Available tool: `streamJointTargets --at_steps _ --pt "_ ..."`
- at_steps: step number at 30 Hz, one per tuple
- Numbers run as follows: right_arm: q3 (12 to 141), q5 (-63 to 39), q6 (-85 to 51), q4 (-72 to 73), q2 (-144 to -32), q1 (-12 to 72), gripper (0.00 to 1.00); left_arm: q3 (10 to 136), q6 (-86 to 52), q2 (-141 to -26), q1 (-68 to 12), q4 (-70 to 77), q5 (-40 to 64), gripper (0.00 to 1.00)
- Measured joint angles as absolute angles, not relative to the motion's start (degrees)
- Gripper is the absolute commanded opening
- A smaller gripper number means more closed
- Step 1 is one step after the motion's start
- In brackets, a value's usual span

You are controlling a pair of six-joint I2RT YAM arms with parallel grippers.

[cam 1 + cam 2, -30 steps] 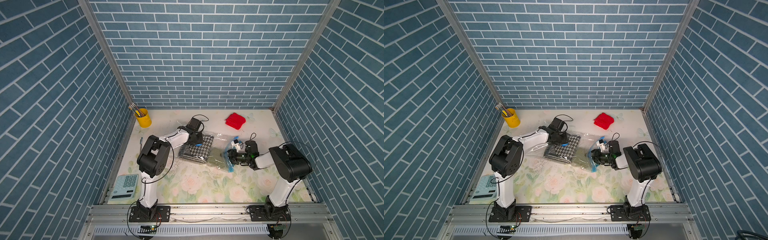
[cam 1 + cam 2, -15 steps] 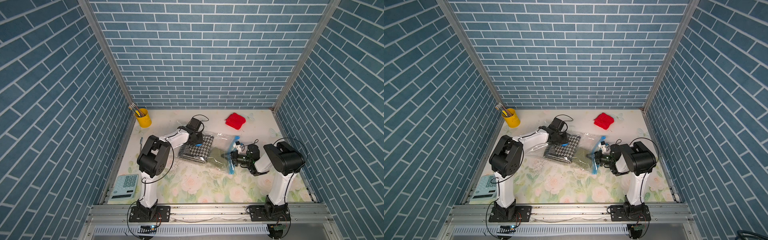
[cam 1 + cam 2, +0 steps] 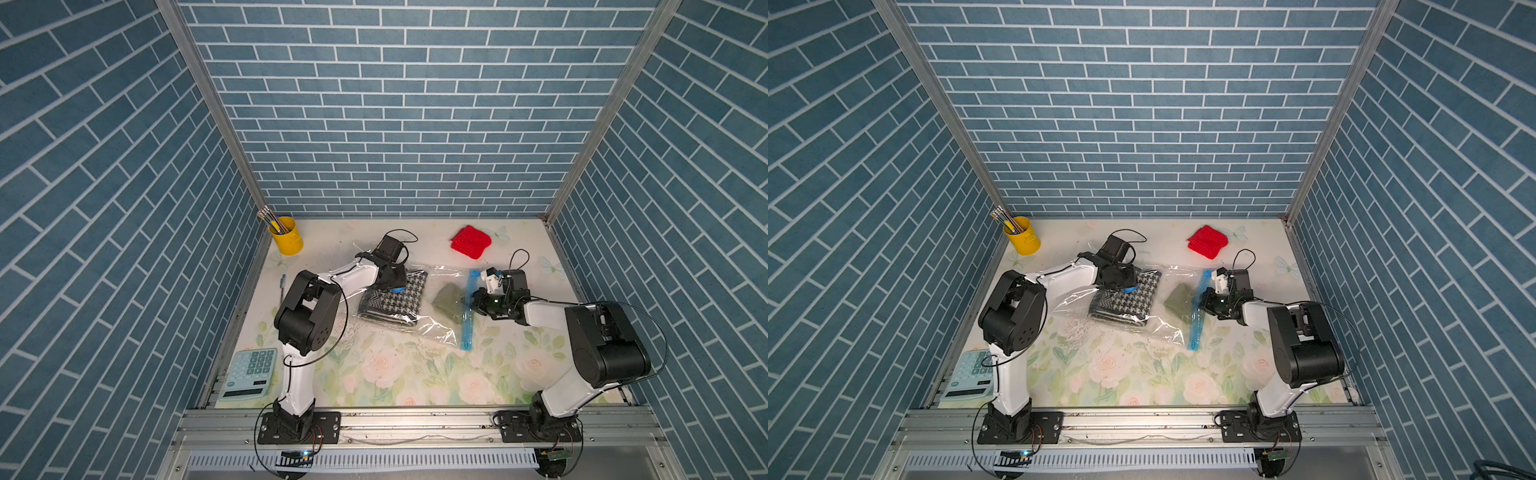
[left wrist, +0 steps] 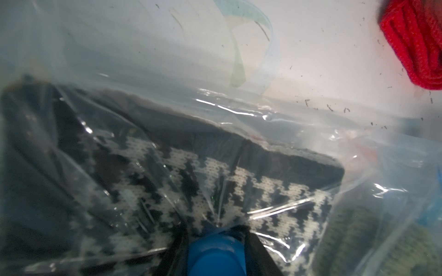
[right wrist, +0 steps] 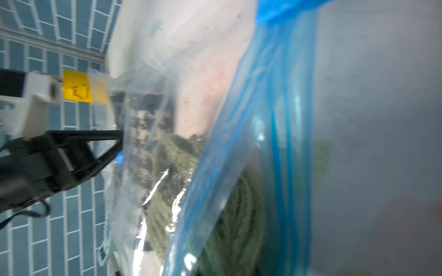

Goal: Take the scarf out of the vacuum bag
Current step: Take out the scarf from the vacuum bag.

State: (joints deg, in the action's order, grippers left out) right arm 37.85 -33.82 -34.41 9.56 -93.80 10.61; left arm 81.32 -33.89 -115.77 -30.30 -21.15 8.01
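Right gripper [image 3: 477, 300]: had just closed, pinching olive-green knit near zip strip [image 3: 468, 324] of vacuum bag [image 3: 436, 330]. Left gripper [image 3: 397, 284]: clamped valve cap [image 4: 216, 253]. Scarf [image 3: 395, 301]: lay bagged, nine o'clock of strip; mouth was already open.

In both top views the left gripper [image 3: 397, 286] hides its own fingertips and the 11 o'clock corner of the scarf [image 3: 401, 306]. The right wrist view is blurred: the olive-green knit [image 5: 229, 215] is a smear behind the vacuum bag [image 5: 275, 107]. The left wrist view's edge cuts off the red knit [image 4: 416, 43].
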Motion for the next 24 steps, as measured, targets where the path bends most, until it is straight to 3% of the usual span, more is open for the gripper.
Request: streamJointTargets --at_steps 24 --pt "43.72 -16.38 -26.72 -10.31 -90.8 -8.49 0.0 81.32 -33.98 -115.77 -31.03 -21.1 9.15 0.42"
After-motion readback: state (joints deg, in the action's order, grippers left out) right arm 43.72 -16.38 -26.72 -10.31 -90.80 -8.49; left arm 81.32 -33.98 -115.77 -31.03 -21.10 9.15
